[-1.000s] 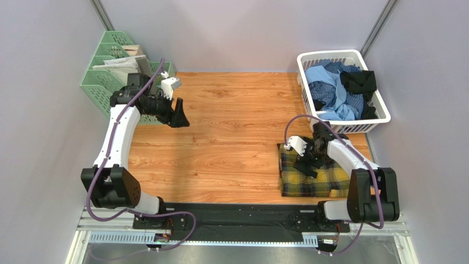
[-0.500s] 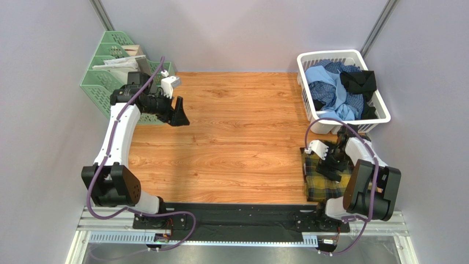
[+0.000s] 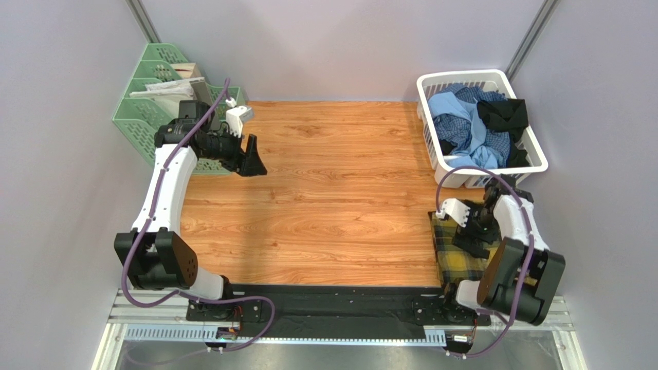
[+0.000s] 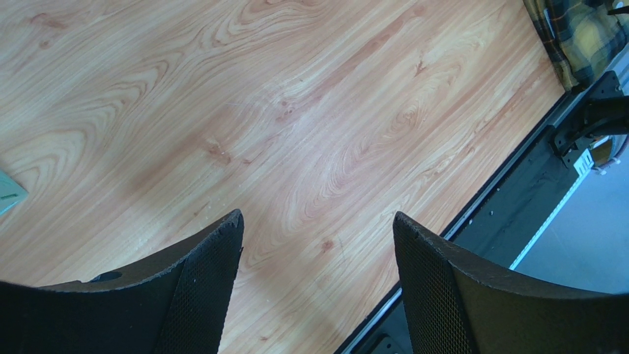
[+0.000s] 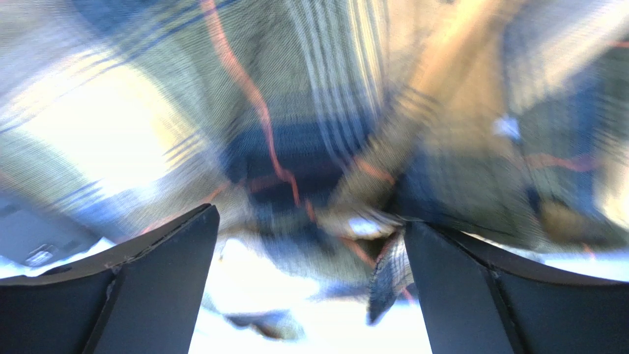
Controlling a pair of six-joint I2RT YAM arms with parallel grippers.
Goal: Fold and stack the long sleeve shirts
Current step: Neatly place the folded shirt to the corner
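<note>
left end effector (image 3: 252, 163) held high, jaws apart, right end effector (image 3: 473, 240) low, jaws wide

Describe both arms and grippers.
The left arm and right arm have white links, black joints, a purple cable looping along each, a white block at each wrist. The left gripper and right gripper have black wedge fingers, mesh-textured inside.

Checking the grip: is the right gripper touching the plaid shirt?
Cannot tell. Top view puts the right gripper over the plaid shirt; wrist view is blurred.

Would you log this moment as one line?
left gripper: open, above table | right gripper: open, over plaid shirt | basket: more shirts
</note>
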